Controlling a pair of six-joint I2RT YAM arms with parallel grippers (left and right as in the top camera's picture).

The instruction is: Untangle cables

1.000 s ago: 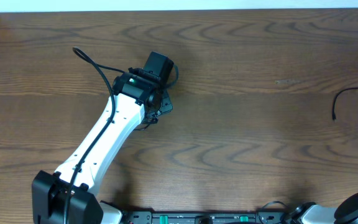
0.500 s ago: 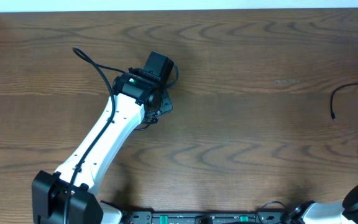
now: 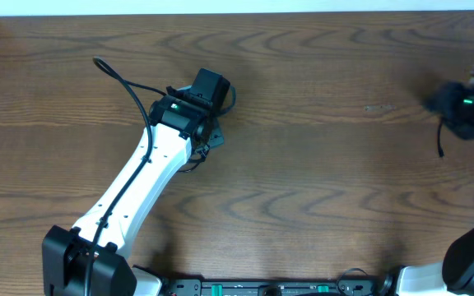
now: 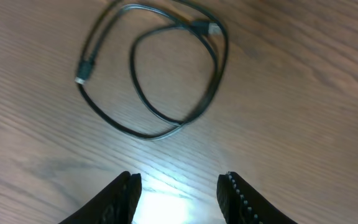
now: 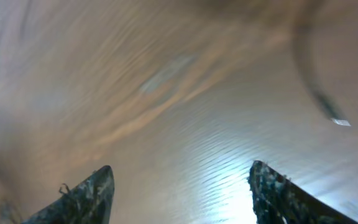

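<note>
1. Right arm has swung in from the near-right corner. The right hand (image 5: 182, 199) has gone from closed to wide apart, empty, above the black cable end (image 3: 440, 145) at the right edge of the desk (image 3: 319, 164).
2. The right wrist view is blurred, so it's probably mid-move.
3. Left hand (image 4: 179, 199) is unchanged: fingers apart, empty, over the coiled black cable (image 4: 197, 112).
4. Looks like a left-side pickup is coming; nothing gripped yet.

Overhead is evenly bright and sharp, save the right arm (image 3: 465, 103), smeared near the table's (image 3: 319, 164) right edge. Left wrist view: white glare low on the wood, black cable (image 4: 211, 87) slightly soft. Right wrist view is heavily blurred throughout, with glare low down
</note>
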